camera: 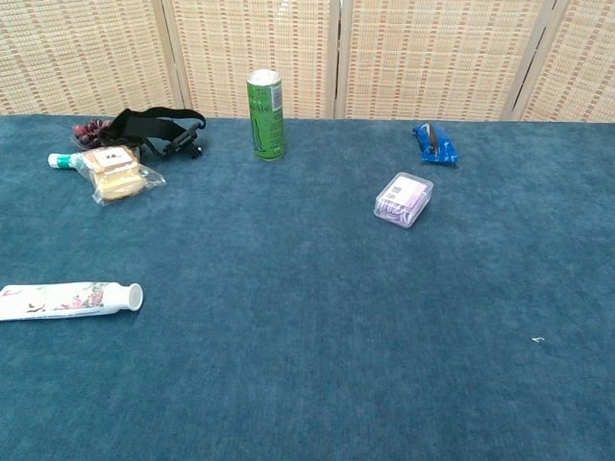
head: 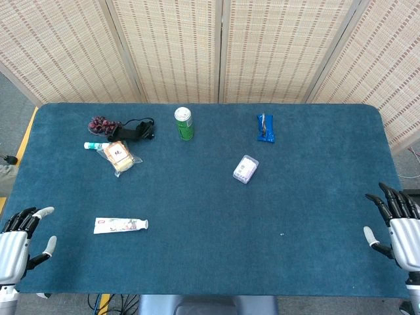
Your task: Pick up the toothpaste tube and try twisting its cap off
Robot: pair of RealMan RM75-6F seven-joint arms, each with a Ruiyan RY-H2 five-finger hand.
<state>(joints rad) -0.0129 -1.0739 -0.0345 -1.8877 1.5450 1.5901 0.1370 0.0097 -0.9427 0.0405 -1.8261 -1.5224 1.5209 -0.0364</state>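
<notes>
Flanking toothpaste tube point(head: 120, 225) (untouched): wrapped sandwich point(head: 119, 156)

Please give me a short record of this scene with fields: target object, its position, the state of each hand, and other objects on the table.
target: toothpaste tube, lying flat, cap on, cap end pointing toward the table's middle
position: near-left part of the blue table, closest to the left hand
left hand: at the near-left table edge, fingers apart, holding nothing
right hand: at the near-right edge, fingers apart, holding nothing
other objects: green can upright; blue wrapper; small clear box; bagged snack; black strap
</notes>
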